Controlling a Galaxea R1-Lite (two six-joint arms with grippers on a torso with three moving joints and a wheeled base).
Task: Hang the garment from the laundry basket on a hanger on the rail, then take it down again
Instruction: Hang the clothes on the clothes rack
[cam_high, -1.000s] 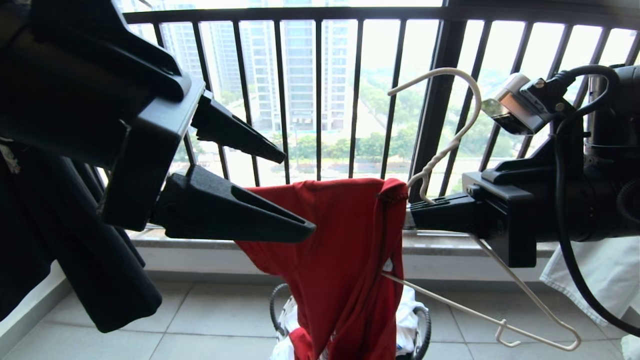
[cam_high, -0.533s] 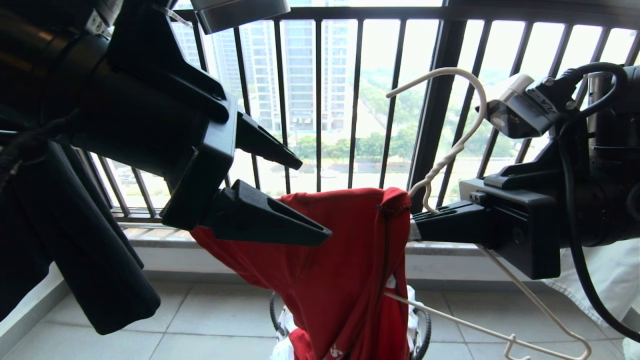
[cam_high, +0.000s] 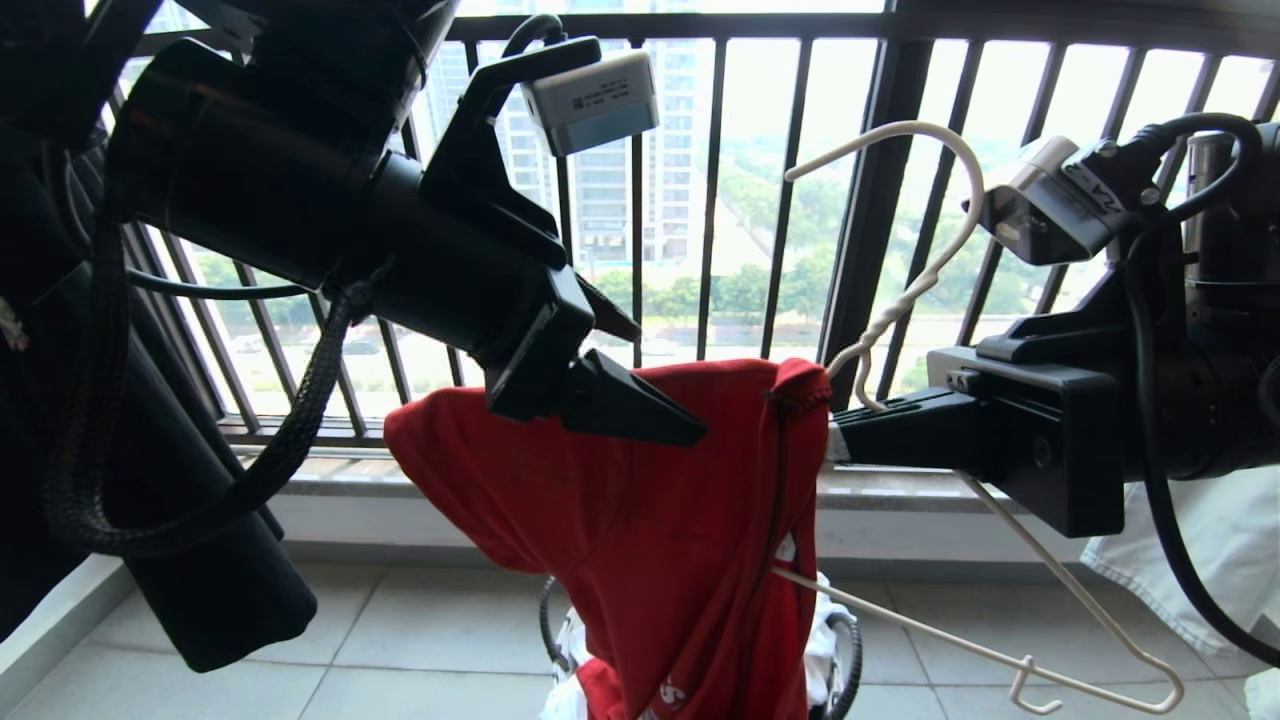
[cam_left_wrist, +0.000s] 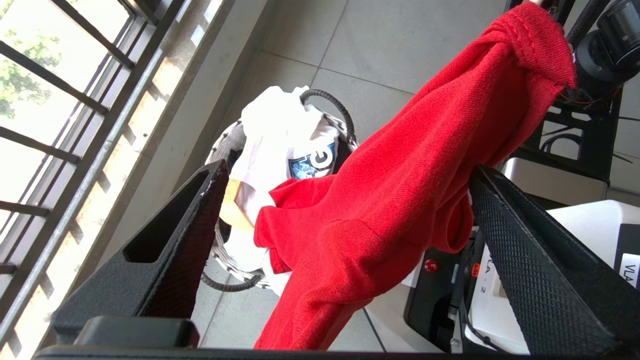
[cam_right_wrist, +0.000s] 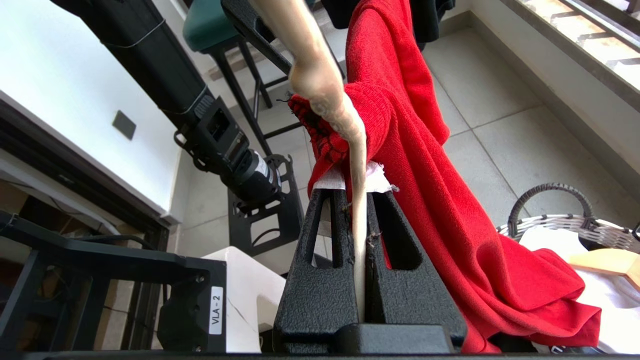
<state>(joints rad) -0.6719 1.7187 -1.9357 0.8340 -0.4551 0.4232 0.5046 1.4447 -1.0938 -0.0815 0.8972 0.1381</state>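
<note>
The red garment (cam_high: 640, 520) is draped over the left half of the off-white wire hanger (cam_high: 905, 285), and its lower end trails into the laundry basket (cam_high: 848, 650). My right gripper (cam_high: 835, 435) is shut on the hanger just below the twisted neck, seen up close in the right wrist view (cam_right_wrist: 352, 192). The hanger's right half is bare. Above the shirt's shoulder, my left gripper (cam_high: 672, 388) is open and pointing down. In the left wrist view the red garment (cam_left_wrist: 400, 190) lies in the wide gap of the left gripper (cam_left_wrist: 350, 167). The rail is out of view.
The dark window railing (cam_high: 710, 200) runs across just behind. A black garment (cam_high: 200, 560) hangs at the left and a white cloth (cam_high: 1200, 560) at the right. The basket (cam_left_wrist: 225, 150) holds a white printed shirt (cam_left_wrist: 285, 145) and a wooden hanger (cam_right_wrist: 607, 262).
My left arm has swung rightward and tipped down, so its open jaws are now over the red shirt's shoulder. The right gripper and hanger have barely shifted.
</note>
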